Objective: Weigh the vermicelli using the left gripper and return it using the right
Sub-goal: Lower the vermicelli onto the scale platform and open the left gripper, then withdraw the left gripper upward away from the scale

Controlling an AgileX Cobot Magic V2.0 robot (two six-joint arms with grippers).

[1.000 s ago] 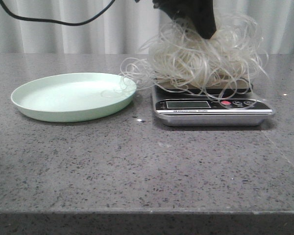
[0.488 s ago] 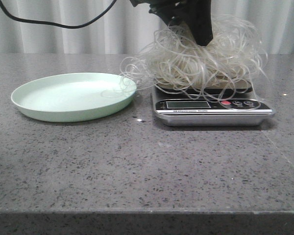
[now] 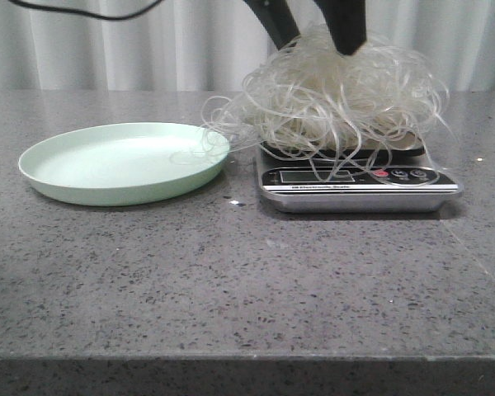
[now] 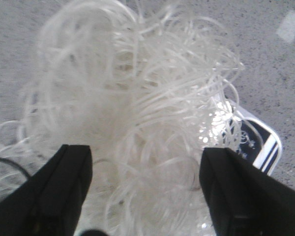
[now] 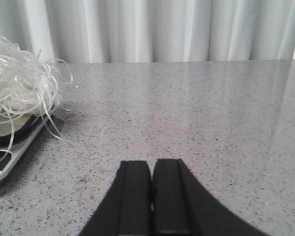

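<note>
Presently: left gripper jaws spread wide, straddling vermicelli heaped on scale; right gripper jaws pressed together, holding nothing

Landmark: scale on the grey table. Topped and overhung by the vermicelli, stray loops drooping over the display and reaching left to the rim of the green plate. Directly above, blocked by the left gripper, fingers spread over the tangle. Bare tabletop in front of the scale and to its right, where the right gripper sits low, fingers pressed together.
</note>
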